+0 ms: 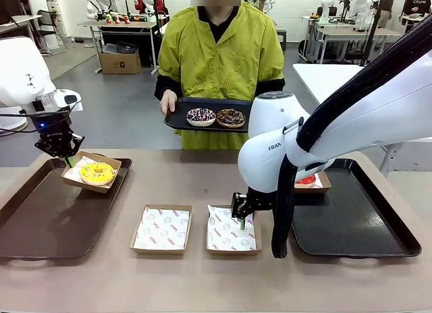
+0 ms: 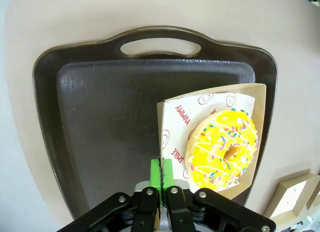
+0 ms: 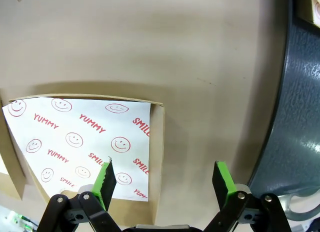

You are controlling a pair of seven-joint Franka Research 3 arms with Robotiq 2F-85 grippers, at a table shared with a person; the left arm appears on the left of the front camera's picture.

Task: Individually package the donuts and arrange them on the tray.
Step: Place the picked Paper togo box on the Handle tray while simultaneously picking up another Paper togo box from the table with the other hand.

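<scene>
Left fingers [image 2: 155, 175] pinch the yellow donut's [image 2: 222, 147] box [image 1: 86, 185]; right fingers [image 3: 104, 179] gape, that arm [image 1: 351, 110] half-hiding the red donut [image 1: 307, 180].

Grey floor [image 1: 125, 117], far worktables [image 1: 115, 21] (cardboard box [image 1: 120, 61] beneath one).

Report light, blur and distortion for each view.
Front view: even light, sharp, soft shadows on the table. Left wrist view: wide-angle lens bows the left tray; donut and its box sharp. Right wrist view: far table soft, light sheen on the right tray.
</scene>
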